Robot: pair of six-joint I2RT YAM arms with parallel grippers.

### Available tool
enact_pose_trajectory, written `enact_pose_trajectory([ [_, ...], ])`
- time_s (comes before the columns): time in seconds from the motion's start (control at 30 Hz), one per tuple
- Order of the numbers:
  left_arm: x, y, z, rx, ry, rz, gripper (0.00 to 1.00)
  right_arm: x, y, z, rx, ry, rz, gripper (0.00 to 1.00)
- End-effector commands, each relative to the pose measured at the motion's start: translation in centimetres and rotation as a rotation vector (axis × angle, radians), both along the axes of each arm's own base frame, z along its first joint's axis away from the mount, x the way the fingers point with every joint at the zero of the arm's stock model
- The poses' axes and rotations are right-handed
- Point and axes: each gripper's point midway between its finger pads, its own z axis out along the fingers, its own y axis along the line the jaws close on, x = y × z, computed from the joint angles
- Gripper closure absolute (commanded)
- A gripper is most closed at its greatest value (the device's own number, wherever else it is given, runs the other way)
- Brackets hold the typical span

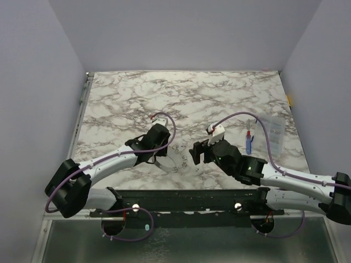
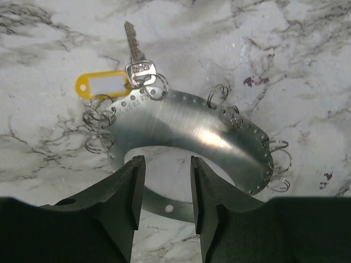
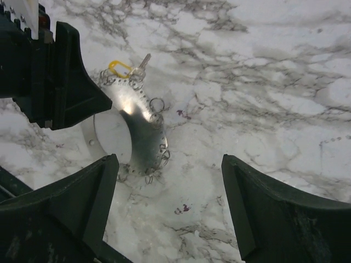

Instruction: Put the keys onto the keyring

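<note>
While the left gripper [image 2: 166, 164] hovers part-open and empty at the perforated metal plate's [image 2: 186, 129] near edge, one key [image 2: 135, 52] looks already threaded on a keyring [image 2: 157, 87] beside a yellow tag [image 2: 104, 86]. No loose keys show. The right gripper [image 3: 167, 170] gapes wide, empty.
</note>
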Motion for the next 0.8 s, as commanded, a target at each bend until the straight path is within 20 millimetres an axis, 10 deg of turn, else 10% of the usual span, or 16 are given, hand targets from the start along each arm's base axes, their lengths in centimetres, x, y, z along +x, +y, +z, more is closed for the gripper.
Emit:
enact_pose_trajectory([
  [0.0, -3.3, -0.4, -1.8, -0.017, 0.112, -0.061, 0.56, -2.5, 2.8, -4.1, 0.079, 0.188, 0.104, 0.16],
  [0.17, -3.2, -0.8, 2.2, 0.001, 0.06, -0.169, 0.57, -4.4, 6.9, -5.8, 0.154, 0.308, 0.244, 0.2],
  [0.37, 0.3, 5.6, 6.0, 0.313, -0.162, -0.02, 0.58, -5.1, 11.0, -7.0, 0.168, 0.395, 0.346, 0.27],
  [0.77, 1.1, 7.7, 10.3, 0.189, -0.371, 0.101, 0.57, -3.1, 17.4, -10.5, 0.141, 0.44, 0.402, 0.3],
])
